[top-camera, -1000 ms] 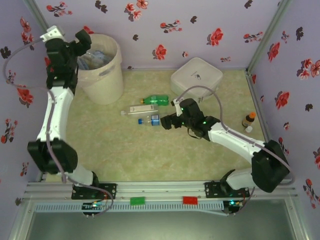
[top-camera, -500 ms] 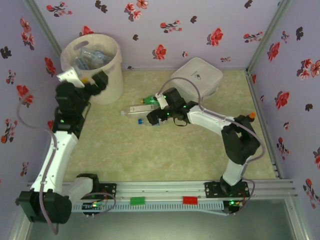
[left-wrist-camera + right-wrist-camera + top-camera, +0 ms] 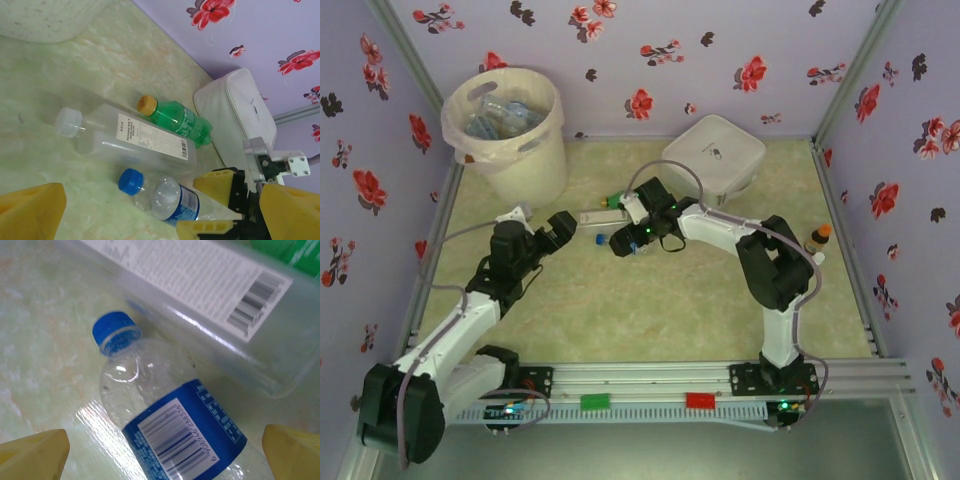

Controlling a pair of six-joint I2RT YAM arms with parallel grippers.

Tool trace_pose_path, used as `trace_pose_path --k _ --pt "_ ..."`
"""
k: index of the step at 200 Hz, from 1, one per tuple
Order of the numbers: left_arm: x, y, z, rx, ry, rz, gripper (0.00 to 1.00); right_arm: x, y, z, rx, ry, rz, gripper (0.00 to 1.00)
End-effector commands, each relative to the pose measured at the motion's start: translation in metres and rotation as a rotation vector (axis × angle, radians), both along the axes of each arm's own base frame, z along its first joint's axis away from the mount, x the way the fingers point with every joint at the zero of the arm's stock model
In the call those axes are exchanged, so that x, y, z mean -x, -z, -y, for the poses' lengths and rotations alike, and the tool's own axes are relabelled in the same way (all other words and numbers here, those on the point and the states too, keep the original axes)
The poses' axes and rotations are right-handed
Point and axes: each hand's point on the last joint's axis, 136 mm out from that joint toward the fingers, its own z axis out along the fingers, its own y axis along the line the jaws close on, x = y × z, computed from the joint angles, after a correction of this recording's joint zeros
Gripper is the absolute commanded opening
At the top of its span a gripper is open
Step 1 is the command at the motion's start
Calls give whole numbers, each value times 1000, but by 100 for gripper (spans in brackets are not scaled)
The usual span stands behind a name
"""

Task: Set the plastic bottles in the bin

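Marbled table [image 3: 650,320]: left gripper [image 3: 161,212] gapes; right gripper [image 3: 165,452], wide, straddles blue-capped bottle [image 3: 127,377] up close.

The top external view looks steeply down from behind the arm bases [image 3: 507,380], at frame bottom, over the whole surface [image 3: 620,320]. The left wrist view skims low and near across it; the right wrist view sits closest. All three share the blue-capped bottle [image 3: 175,425].
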Motion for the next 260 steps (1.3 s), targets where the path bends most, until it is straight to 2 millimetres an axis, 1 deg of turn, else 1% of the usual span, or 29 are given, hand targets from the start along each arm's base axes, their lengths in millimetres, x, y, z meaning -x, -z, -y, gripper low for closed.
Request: trace_pose_path --k 1,17,35,57,76,101,125,147,169,190,213,236,260 --pt "-11 -7 8 66 -22 43 100 18 0 9 -3 0 -43 100" --pt "-15 -5 16 72 -4 37 100 25 6 14 15 12 -42 99" --pt "-18 -3 25 77 18 30 100 28 17 17 36 33 -41 96" --pt "-19 1 33 84 37 16 100 30 22 13 27 35 -48 91" --pt "-18 5 37 85 43 4 100 32 25 8 26 25 -49 84" --pt "-18 9 40 93 42 -10 100 36 31 6 40 18 -55 77" --pt "-19 12 44 100 46 -23 100 41 39 7 45 12 -76 63" --pt "-22 14 48 106 48 -40 100 45 40 8 44 13 -87 54" --pt "-26 10 54 116 54 -36 100 50 33 9 14 23 -78 51" --pt "-28 7 61 128 65 -31 100 54 19 11 -36 39 -59 49" --pt "-26 1 74 138 90 -20 100 60 2 18 -90 73 -38 48" --pt "-25 -8 95 153 130 -10 100 63 -14 27 -137 123 -3 47" --pt "-24 -12 119 150 180 -11 100 59 -27 40 -175 203 53 46"
